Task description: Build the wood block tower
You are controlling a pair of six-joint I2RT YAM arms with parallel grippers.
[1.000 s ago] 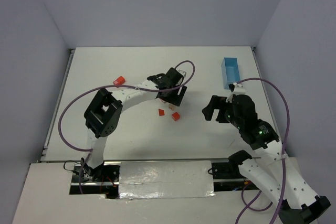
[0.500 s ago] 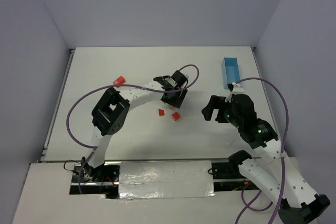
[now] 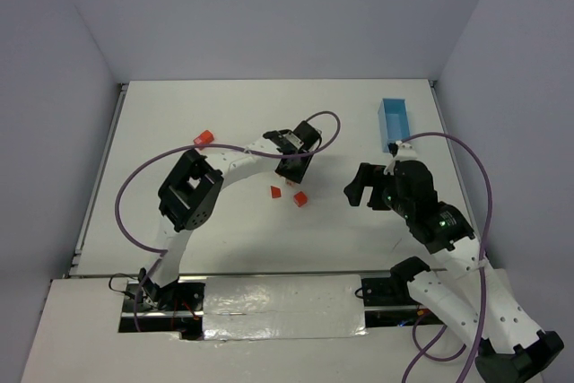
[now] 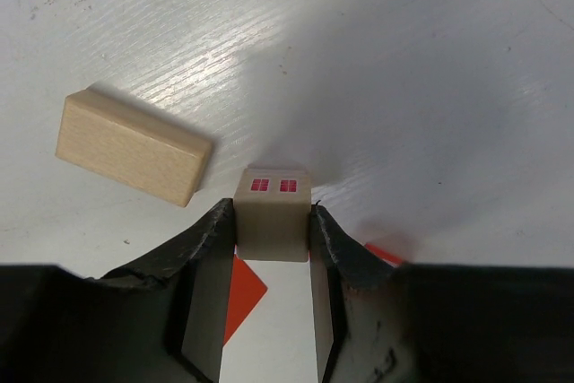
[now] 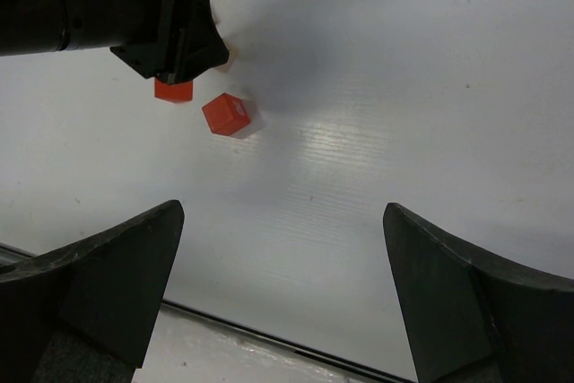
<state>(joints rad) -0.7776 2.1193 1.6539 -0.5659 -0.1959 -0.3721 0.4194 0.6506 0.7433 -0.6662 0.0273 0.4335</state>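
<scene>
left jaws: clamped on the tan cube [image 4: 273, 217]; we see a finger [image 4: 202, 302] flat against each of its two sides.
tan cube: it has two small red squares on its upper face. We cannot tell whether it rests on the desk [image 3: 224, 114] or hangs just clear of it.
tan slab [image 4: 133, 147]: lying flat on the desk, just left of the tan cube in the left wrist view, with a narrow gap between them.
red-orange cube [image 3: 300, 198]: on the desk just on the near side of the left jaws, apart from them.
red-orange piece [image 3: 276, 192]: just left of the red-orange cube and not touching it; it looks like a wedge.
third red-orange block [image 3: 204, 138]: well off to the left, on the far side of the left arm.
wood block tower: the blocks we see lie singly on the desk, most near the middle.
right jaws: spread wide, with fingers [image 5: 117, 284] at either edge of the right wrist view, held above the desk well right of the red-orange cube.
light blue box [image 3: 395, 123]: at the far right of the desk, beyond the right arm, well apart from the blocks.
</scene>
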